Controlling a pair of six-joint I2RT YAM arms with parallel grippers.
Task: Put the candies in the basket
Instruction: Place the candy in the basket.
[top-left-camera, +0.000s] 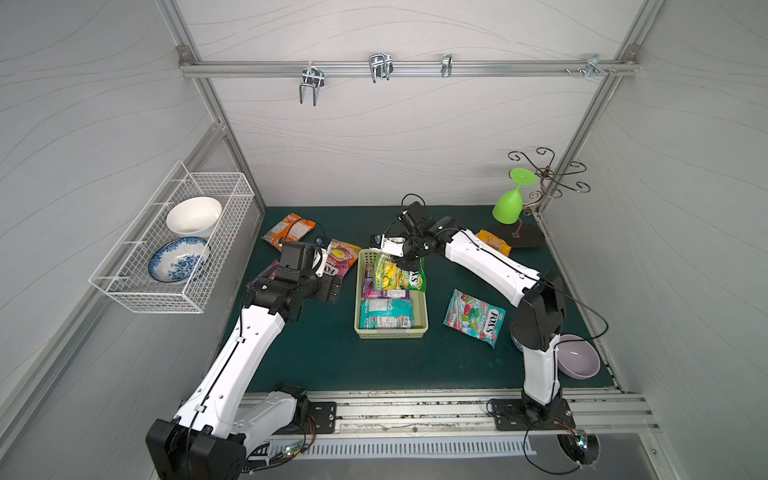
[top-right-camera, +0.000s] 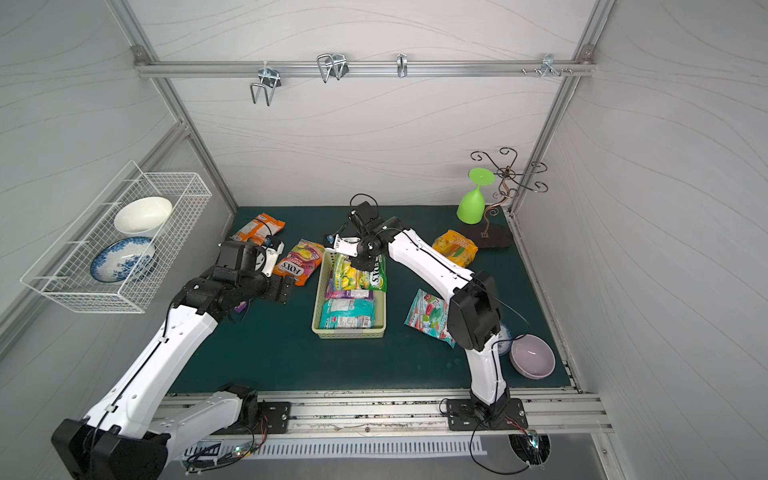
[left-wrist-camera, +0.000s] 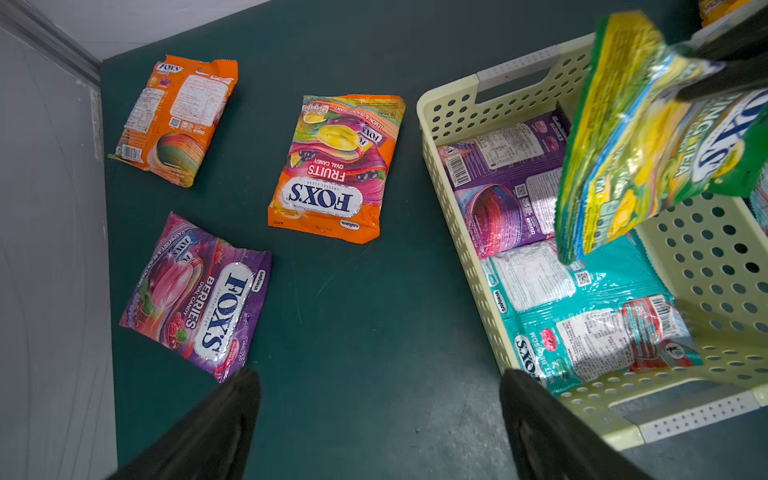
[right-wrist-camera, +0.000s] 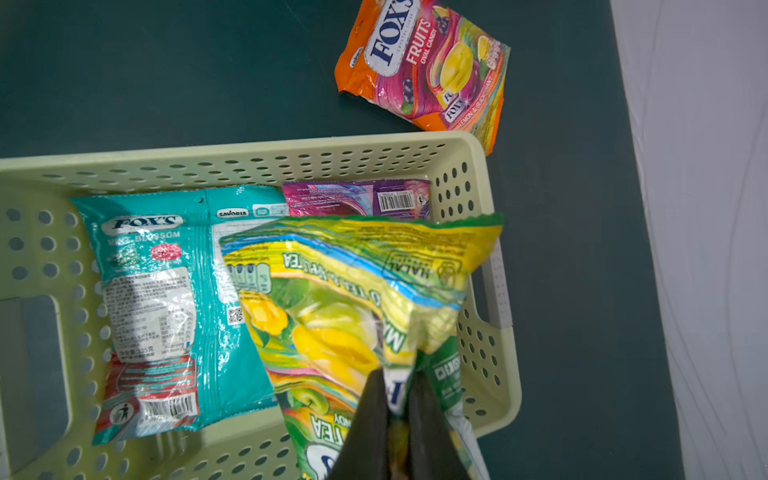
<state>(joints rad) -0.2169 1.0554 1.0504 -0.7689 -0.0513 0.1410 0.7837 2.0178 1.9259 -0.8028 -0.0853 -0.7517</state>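
In both top views, the left arm (top-left-camera: 249, 332) covers most of the purple glossy candy bag (top-left-camera: 264, 273) on the dark green counter (top-left-camera: 324, 353). The right arm (top-right-camera: 473, 311) hides most of a blue-and-white patterned bowl (top-right-camera: 505, 334) beside the lilac round bowl (top-right-camera: 532, 357), and the right jaws cannot be made out beneath their black wrist body. In the right wrist view, the green-and-yellow glossy candy bag (right-wrist-camera: 340, 291) masks most of the purple-and-pink flat candy bag (right-wrist-camera: 357, 199) in the pale yellow-green perforated plastic basket (right-wrist-camera: 249, 145); the picture edge cuts off the masking bag's gripped end. In the left wrist view, the picture edge cuts off the left jaws' bases and one basket side.
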